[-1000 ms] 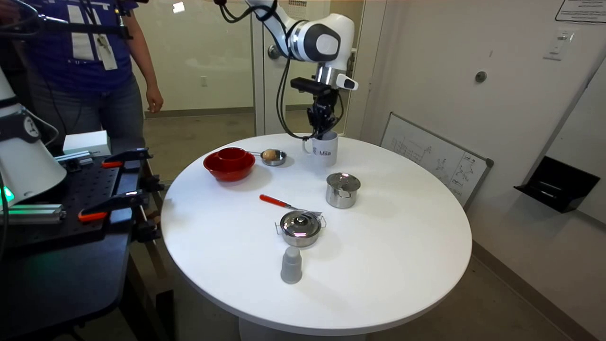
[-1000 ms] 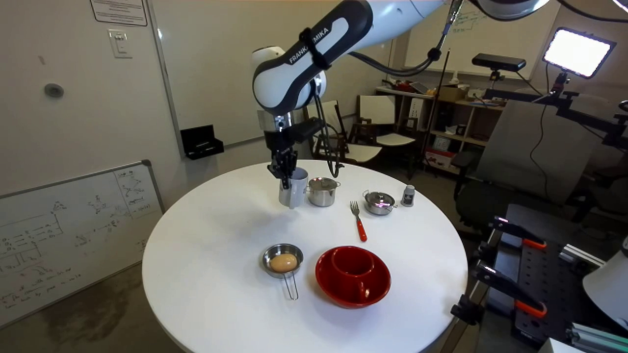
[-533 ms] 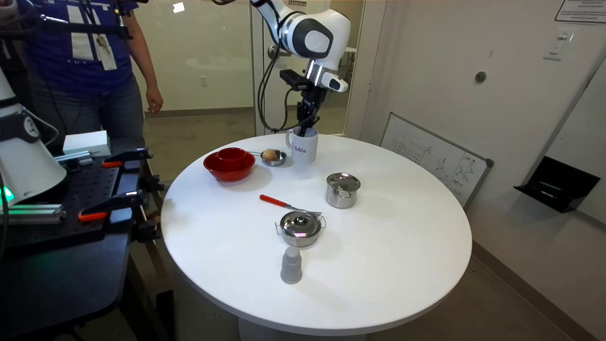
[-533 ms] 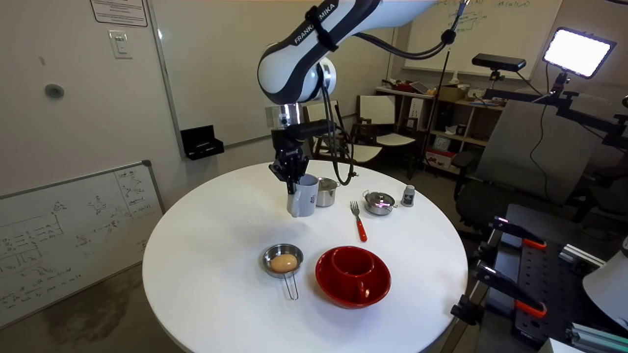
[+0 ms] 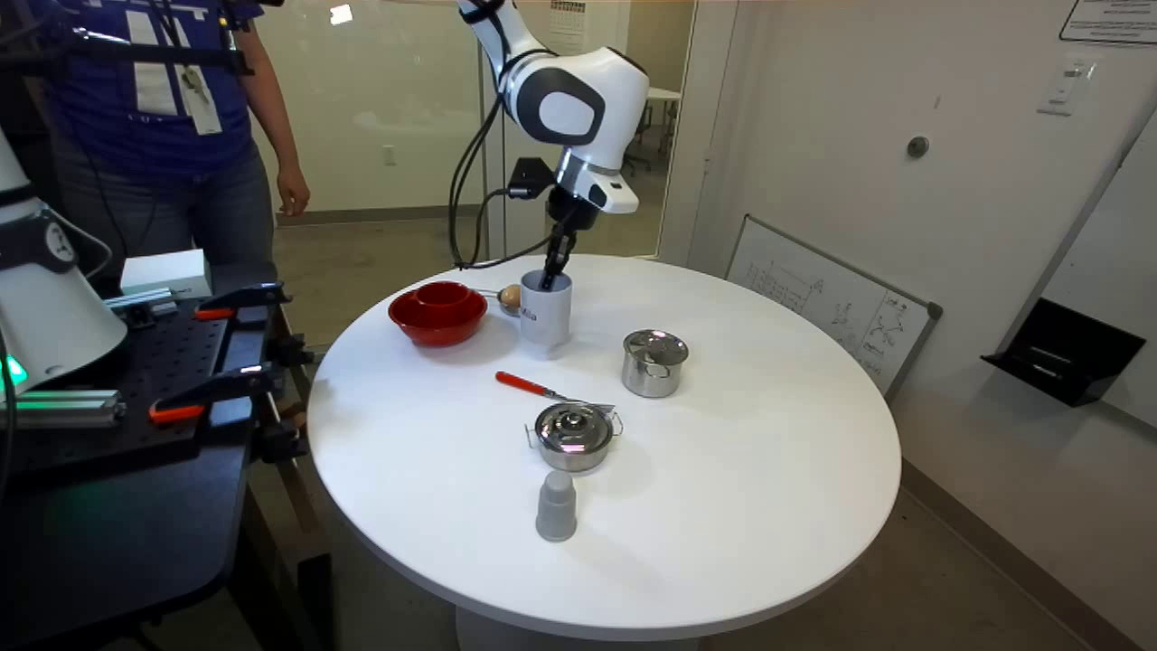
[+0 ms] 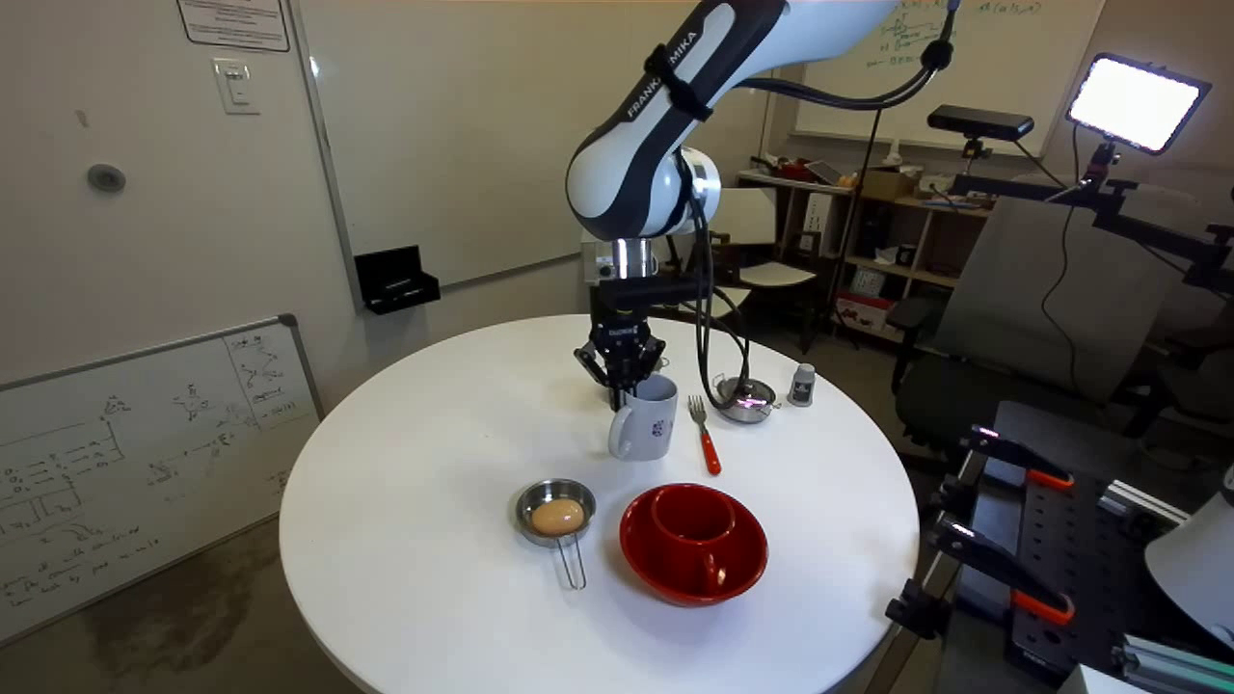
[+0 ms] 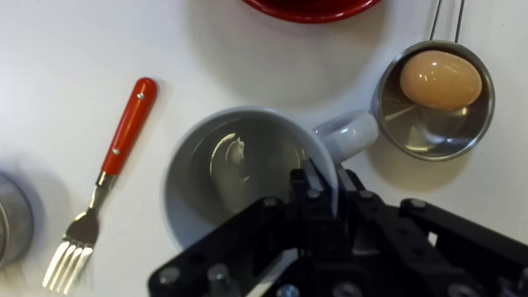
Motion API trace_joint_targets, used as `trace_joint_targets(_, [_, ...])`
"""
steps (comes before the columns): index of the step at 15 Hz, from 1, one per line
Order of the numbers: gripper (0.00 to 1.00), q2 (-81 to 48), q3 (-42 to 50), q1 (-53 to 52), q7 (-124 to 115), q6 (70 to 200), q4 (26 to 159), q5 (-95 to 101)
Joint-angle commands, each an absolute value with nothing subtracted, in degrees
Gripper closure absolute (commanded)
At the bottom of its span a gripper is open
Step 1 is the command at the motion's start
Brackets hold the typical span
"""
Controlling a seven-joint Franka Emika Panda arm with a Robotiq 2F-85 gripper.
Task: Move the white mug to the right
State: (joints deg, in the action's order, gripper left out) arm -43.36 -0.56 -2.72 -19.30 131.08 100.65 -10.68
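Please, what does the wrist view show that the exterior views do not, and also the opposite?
Only the wrist view shows the inside bottom of the white mug and, clearly, two rivets on the fork.

Only the exterior views show the small grey bottle, the red cup in the red bowl, the robot arm and the printing on the mug's outside.

Both share the mug with the gripper at its rim, the fork, the egg in its metal pan, and the red bowl, although the wrist view catches only its edge.
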Motion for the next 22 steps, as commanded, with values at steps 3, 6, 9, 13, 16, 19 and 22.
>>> trace_joint_targets(3, [0.93,-37.3,1.9,-3.6,-26.8,134.5,111.0,-14.0])
trace_joint_targets(6, [0.92,-37.0,3.5,-4.0,-30.2,135.5,112.7,-13.4])
trace_joint_targets(9, [0.93,-37.9,4.5,-4.2,-31.0,138.1,112.9,-12.8])
trace_joint_targets(13, [0.93,-39.4,4.1,-3.7,-29.8,140.0,111.3,-13.1])
trace_joint_targets(16, [0.93,-39.7,3.9,-3.6,-29.5,140.5,110.7,-13.3])
trace_joint_targets(19, [0.92,-40.6,3.2,-3.3,-28.6,140.4,109.0,-13.4])
trace_joint_targets(22, [0.93,-42.0,2.1,-3.2,-27.2,140.0,106.2,-13.3])
